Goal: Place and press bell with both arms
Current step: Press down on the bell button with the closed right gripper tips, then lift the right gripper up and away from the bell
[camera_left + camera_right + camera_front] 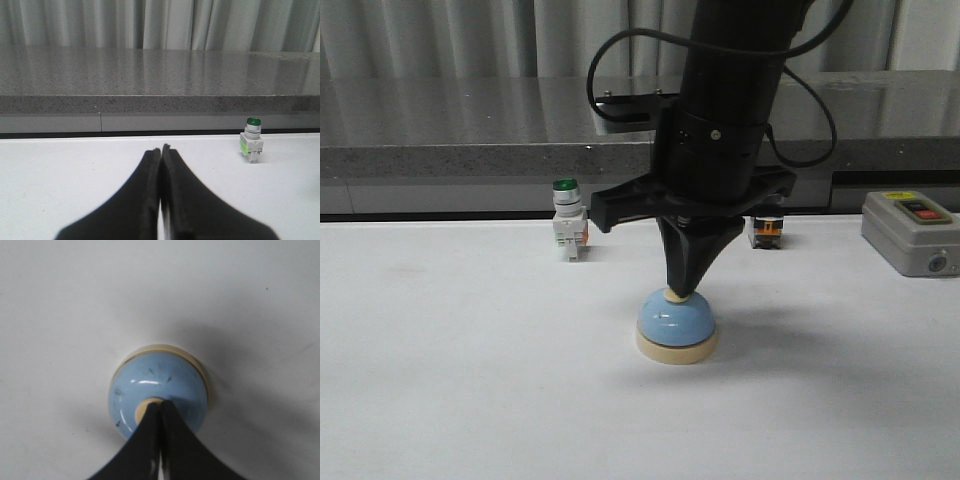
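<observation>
The bell (675,318), a light-blue dome on a cream base, stands on the white table near the middle. My right gripper (678,288) points straight down, shut, with its tips on the cream top button (674,296). In the right wrist view the shut gripper (161,402) touches the button (144,410) on top of the blue dome (155,380). My left gripper (161,148) is shut and empty, high over the bare table, and does not show in the front view. The bell is out of the left wrist view.
A green-capped white switch (567,230) stands behind the bell to the left; it also shows in the left wrist view (251,146). A black-knobbed switch (766,231) is partly hidden behind the right arm. A grey button box (910,232) sits at far right. A grey stone ledge (470,150) borders the back.
</observation>
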